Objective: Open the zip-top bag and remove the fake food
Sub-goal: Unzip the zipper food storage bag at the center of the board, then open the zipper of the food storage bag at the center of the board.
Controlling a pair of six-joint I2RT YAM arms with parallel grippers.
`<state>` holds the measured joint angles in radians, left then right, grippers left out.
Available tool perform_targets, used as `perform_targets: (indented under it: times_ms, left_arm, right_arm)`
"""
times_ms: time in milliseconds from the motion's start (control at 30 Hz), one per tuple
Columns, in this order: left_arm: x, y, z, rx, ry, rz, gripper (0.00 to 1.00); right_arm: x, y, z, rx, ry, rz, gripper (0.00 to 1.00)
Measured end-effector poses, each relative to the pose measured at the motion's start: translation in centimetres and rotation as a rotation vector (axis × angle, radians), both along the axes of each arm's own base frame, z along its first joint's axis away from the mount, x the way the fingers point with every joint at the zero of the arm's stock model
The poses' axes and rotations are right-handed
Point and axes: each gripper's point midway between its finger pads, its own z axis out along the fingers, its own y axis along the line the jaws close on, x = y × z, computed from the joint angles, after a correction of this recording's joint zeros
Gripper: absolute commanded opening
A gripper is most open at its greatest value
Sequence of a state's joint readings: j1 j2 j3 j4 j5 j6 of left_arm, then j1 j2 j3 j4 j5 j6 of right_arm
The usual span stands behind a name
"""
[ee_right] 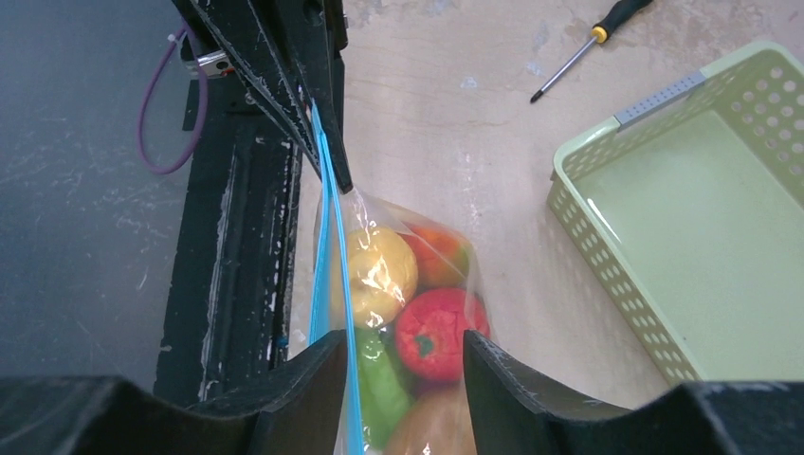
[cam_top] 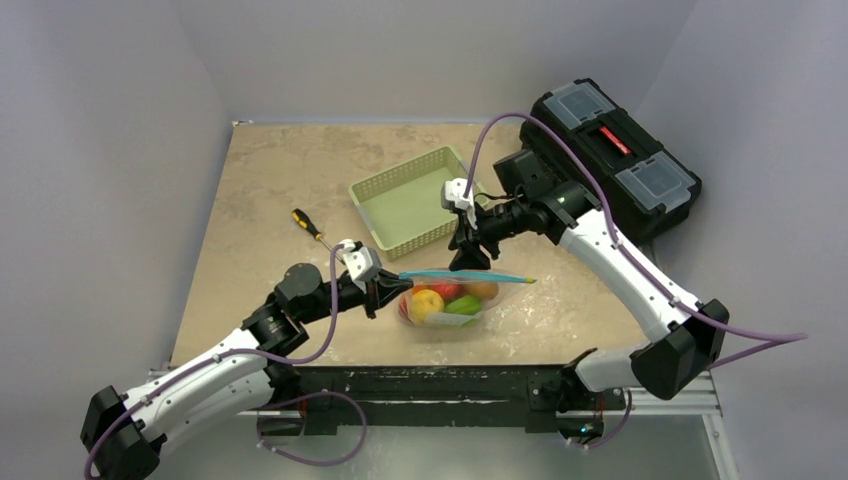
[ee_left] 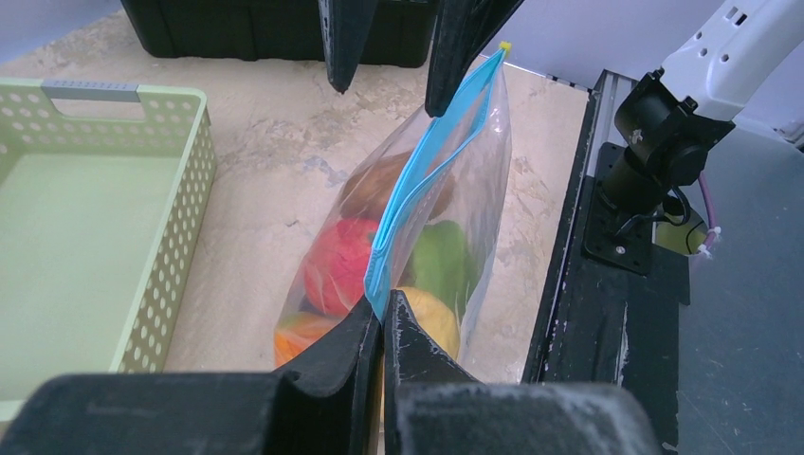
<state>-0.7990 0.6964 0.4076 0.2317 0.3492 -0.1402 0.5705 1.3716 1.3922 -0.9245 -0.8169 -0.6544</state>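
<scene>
The zip-top bag (cam_top: 447, 322) hangs above the table top with its light-blue zipper strip (cam_top: 470, 277) level on top. It holds the fake food: a yellow piece (ee_right: 379, 275), a red one (ee_right: 431, 336), a green one (ee_right: 379, 393) and an orange one (ee_right: 441, 256). My left gripper (cam_top: 387, 291) is shut on the strip's left end, as the left wrist view (ee_left: 384, 308) shows. My right gripper (cam_top: 468, 260) is open just above the strip's middle. In the right wrist view (ee_right: 406, 370) the strip runs beside the left finger, inside the gap.
A green basket (cam_top: 385, 190) stands behind the bag, also in the wrist views (ee_left: 171, 209) (ee_right: 607, 256). A yellow-and-black screwdriver (cam_top: 307, 225) lies left of it. A black toolbox (cam_top: 615, 150) sits at the back right. The table's black front rail (cam_top: 450, 385) runs in front of the bag.
</scene>
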Motion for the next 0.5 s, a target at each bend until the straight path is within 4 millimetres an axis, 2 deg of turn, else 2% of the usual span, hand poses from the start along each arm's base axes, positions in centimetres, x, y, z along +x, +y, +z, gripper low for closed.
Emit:
perform_targets:
  times_ms: [267,367,500]
  left_arm:
    - [-0.1,0.0,0.0,-0.002,0.002,-0.003,0.0]
    - [-0.1,0.0,0.1,-0.004,0.002,-0.003,0.0]
    - [-0.2,0.0,0.2,-0.007,0.002,-0.003,0.0]
  right_arm:
    - [-0.7,0.4,-1.1,-0.034,0.001,0.012,0.43]
    - [-0.8,0.4,-1.4,-0.045,-0.001,0.013,0.39]
    - [-1.0,0.1,-2.8,-0.086,0.006,0.008,0.33]
